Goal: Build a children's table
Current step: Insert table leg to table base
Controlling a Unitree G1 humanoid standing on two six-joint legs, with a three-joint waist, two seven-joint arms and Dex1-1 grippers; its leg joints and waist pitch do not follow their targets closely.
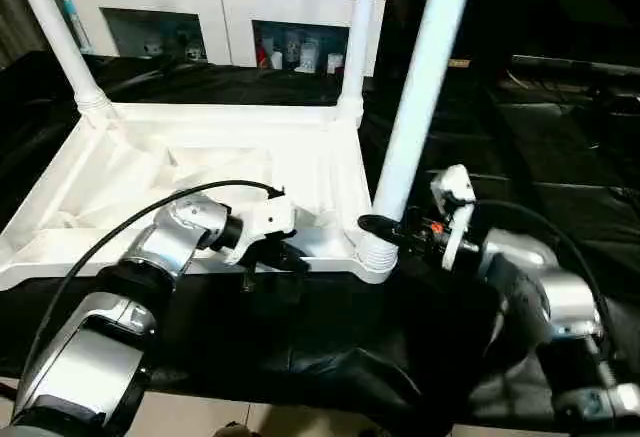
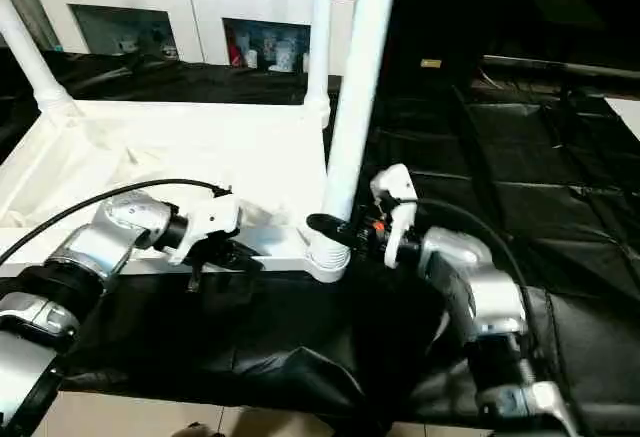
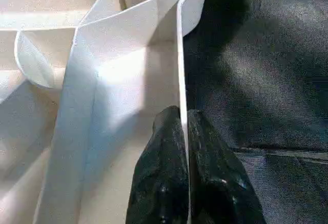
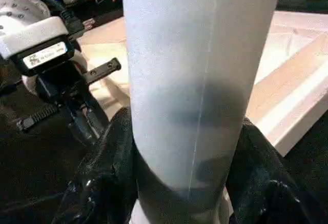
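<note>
Legs are counted at three, all standing upright in corner sockets of one overturned white top (image 1: 200,172): a near leg (image 1: 420,87), a far leg (image 1: 357,27) behind it on the same side, and a third (image 1: 55,37) at the far corner on the left side. The top is rectangular, plain white plastic, laid ribbed side up on the black-draped tabletop (image 1: 500,137), with raised rim walls and rounded sockets at the corners. The legs are long smooth white tubes; a ribbed collar is seen where the near leg meets its socket (image 1: 375,255).

Two end effectors are seen. The right end effector (image 1: 385,227) is closed around the near leg just above the socket, a black finger (image 4: 105,178) pressed to each side of the tube. The left end effector (image 3: 182,147) is pinched narrow on the thin near rim wall (image 3: 180,60) of the top, the wall being clamped between its two fingertips, with the near socket just beyond it along the rim.

A white cabinet (image 1: 225,2) with glass doors is seen beyond the tabletop, well apart from both end effectors.
</note>
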